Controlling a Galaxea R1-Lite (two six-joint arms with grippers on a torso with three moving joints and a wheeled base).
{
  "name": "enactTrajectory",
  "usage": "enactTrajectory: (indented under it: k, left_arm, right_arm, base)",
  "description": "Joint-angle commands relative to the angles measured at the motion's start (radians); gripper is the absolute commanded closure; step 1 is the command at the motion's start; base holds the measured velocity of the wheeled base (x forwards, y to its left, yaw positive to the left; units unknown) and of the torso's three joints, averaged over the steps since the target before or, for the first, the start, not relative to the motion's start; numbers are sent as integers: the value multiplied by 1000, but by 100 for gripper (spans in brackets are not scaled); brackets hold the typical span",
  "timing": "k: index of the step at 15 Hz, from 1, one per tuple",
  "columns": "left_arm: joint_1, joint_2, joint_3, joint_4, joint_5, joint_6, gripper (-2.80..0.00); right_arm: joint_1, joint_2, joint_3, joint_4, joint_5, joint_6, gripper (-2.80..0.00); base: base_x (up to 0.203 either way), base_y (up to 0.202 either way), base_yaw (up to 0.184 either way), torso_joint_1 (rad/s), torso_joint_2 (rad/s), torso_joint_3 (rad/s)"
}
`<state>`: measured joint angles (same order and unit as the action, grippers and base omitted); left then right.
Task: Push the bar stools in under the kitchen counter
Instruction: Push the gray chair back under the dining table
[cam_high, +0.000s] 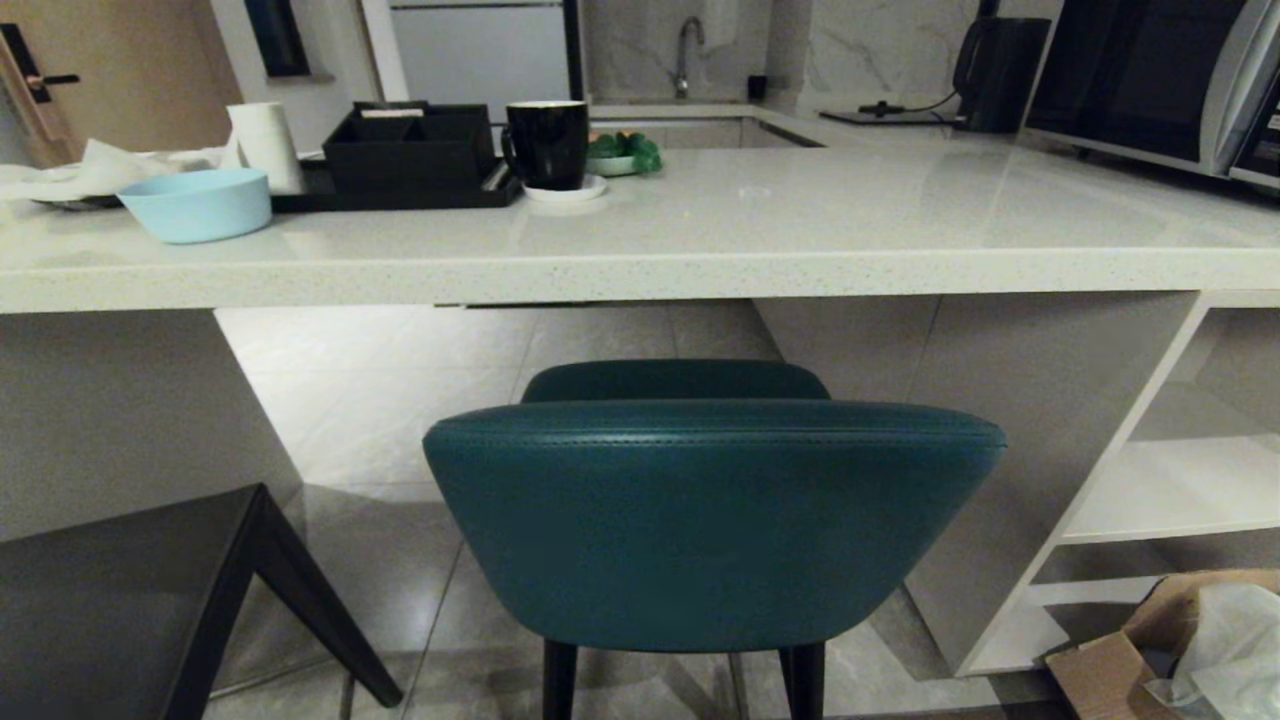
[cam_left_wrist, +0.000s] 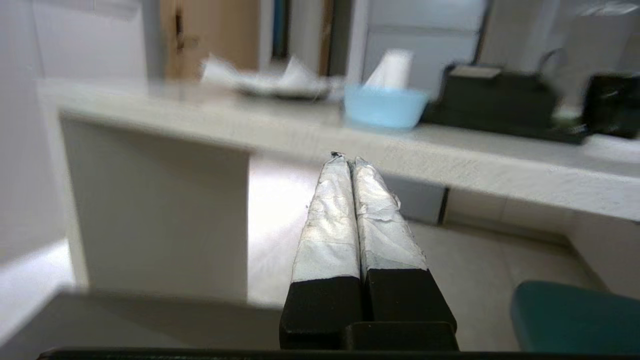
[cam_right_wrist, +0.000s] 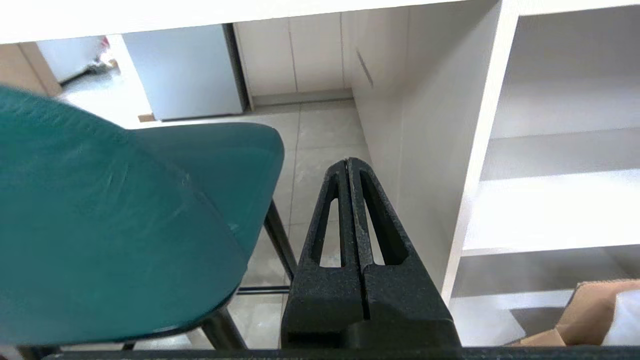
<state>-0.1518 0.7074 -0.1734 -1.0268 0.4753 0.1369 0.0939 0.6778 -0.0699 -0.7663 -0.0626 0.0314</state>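
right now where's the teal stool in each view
Head view: teal stool fills the lower centre, its back towards the camera.
Left wrist view: only a teal edge in the lower right corner.
Right wrist view: it fills the left half.
Shared landmark: the pale counter.

Round-backed stool (cam_high: 712, 520) centre, before counter (cam_high: 640, 275) front edge, seat partly beneath — square stool (cam_high: 110, 590) at left, clear of counter; bowl (cam_high: 197, 204), tray (cam_high: 410, 160), mug (cam_high: 548, 143) on counter's left half.
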Motion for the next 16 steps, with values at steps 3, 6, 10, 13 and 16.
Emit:
enactTrajectory:
  k: [3,6,10,13,16]
  left_arm:
    - [10,-101,-57,58,-169,26,0]
    - [-12,-102,-159,267,-278,24,0]
    - [-15,-110,-179,372,-352,21,0]
    - [-1,-104,-184,375,-353,8,0]
    - [21,-82,-228,375,-366,-5,0]
  right_arm:
    - [-25,-164,66,25,110,0,0]
    - [-55,-264,52,207,169,1,0]
    - [-69,-244,-41,289,182,28,0]
    - [-77,-231,-47,291,182,30,0]
    - [-77,-236,-43,291,179,30,0]
  base:
    - [0,0,0,0,0,0]
    - [0,0,0,0,0,0]
    - [0,0,0,0,0,0]
    - [-35,0,3,3,1,0]
    - [-196,0,0,-1,0,1]
